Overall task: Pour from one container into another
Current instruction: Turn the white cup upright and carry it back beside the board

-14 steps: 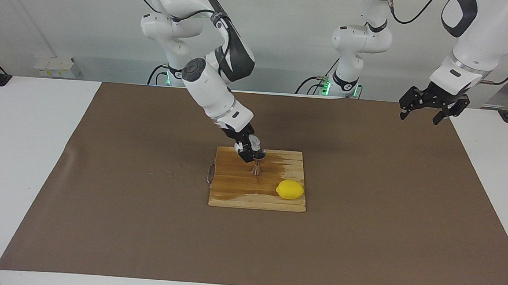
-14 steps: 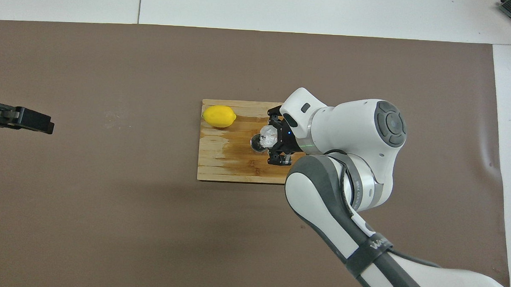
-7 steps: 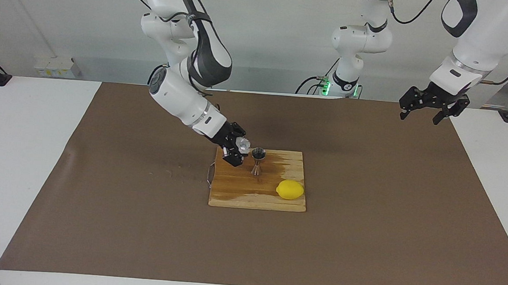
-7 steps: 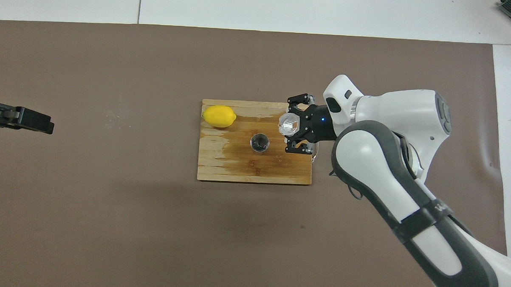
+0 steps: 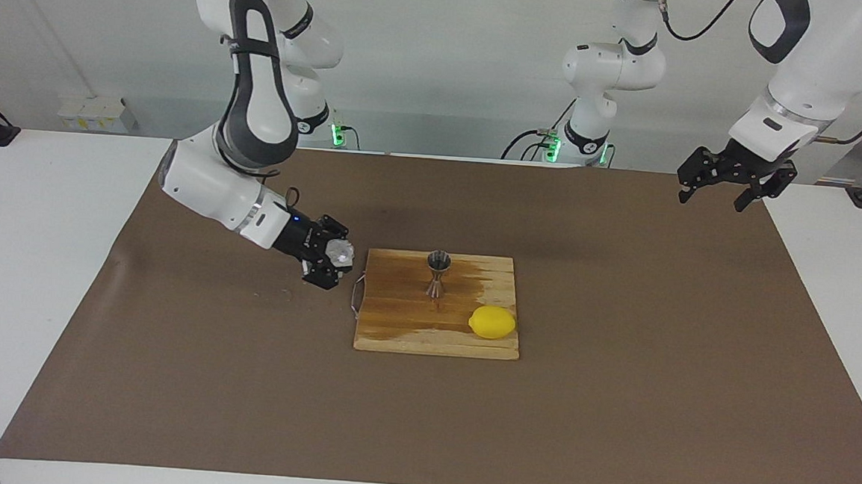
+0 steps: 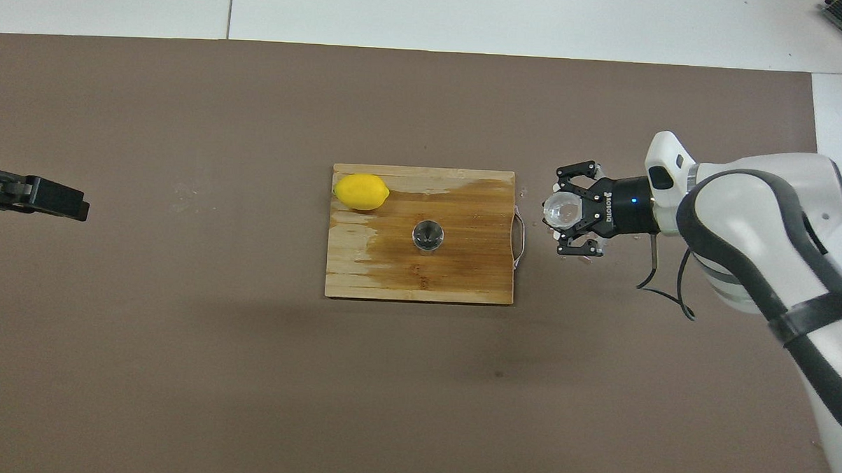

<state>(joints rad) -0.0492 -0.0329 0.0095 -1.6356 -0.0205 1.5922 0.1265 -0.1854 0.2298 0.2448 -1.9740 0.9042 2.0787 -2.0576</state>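
Glass cup (image 5: 339, 250) is sitting clamped in right gripper (image 5: 330, 260), left of centre; jigger (image 5: 438, 272) is standing centrally; left gripper (image 5: 727, 179) is waiting wide, upper right.

only the lemon (image 5: 492, 322) stands close beside the jigger (image 5: 438, 274) on the board (image 5: 403, 330)

Count, by kind:
- 1 small clear faceted glass cup (image 5: 339, 250)
- 1 silvery hourglass-shaped metal jigger (image 5: 438, 273)
- 1 yellow lemon (image 5: 492, 322)
- 1 rectangular wooden cutting board (image 5: 396, 322) with 1 wire handle loop (image 5: 356, 295)
- 1 brown paper mat (image 5: 618, 358), covering most of 1 white desk (image 5: 26, 247)
- 2 white robot arms, each with 1 black two-finger tool: left tool (image 5: 734, 180), right tool (image 5: 329, 260)

Total loose items: 4 (cup, jigger, lemon, board).
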